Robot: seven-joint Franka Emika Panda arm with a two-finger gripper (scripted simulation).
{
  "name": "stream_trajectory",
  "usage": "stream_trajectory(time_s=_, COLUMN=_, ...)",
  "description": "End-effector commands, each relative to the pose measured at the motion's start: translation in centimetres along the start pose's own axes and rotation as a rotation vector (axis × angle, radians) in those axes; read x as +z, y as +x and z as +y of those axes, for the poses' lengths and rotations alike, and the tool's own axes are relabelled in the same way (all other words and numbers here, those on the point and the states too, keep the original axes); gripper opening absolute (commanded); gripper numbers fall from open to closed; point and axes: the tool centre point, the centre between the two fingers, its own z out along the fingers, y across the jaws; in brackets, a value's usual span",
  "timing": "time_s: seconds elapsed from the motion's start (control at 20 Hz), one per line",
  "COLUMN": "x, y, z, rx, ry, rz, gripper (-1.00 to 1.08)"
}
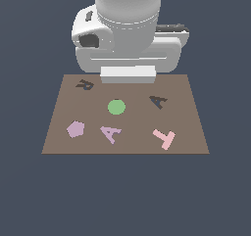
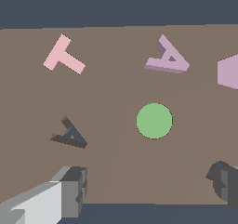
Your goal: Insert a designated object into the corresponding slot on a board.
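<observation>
Reaching is the step I am doing: my gripper [image 2: 146, 190] is hanging with fingers [image 2: 69, 190] spread, holding nothing. Next I am going for the purple A [image 1: 111, 132], at seven o'clock from the A slot [image 1: 158, 101].

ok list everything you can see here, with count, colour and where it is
board: 1, brown, flat under the arm
letter A block: 1, light purple, near edge of the board, between pentagon and T
pentagon: 1, light purple, near edge, toward the exterior view's left
letter T: 1, pink, near edge, toward the exterior view's right
disc: 1, green, board centre
A-shaped slot: 1, dark, toward the exterior view's right, empty
R-shaped slot: 1, dark, far corner at the exterior view's left
arm: 1, white, above the far edge
hand: 1, grey fingers apart, holding nothing
</observation>
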Motion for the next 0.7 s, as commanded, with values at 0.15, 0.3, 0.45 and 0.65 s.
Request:
stream_trajectory(time_s=0.15, x=0.1, y=0.0, z=0.1, rx=-0.006, ry=0.000, rz=0.000, gripper=1.00)
stream_trajectory(time_s=0.3, x=0.2, y=0.1, z=0.2, rx=-0.022, ry=-0.001, rz=0.001, gripper=1.00)
stream_trajectory(time_s=0.45, x=0.5, y=0.3, z=0.5, rx=-0.050, ry=-0.002, rz=0.002, gripper=1.00)
stream_trajectory(time_s=0.65, x=1.0, y=0.7, z=1.1, rx=-0.104, ry=-0.004, rz=0.003, gripper=1.00)
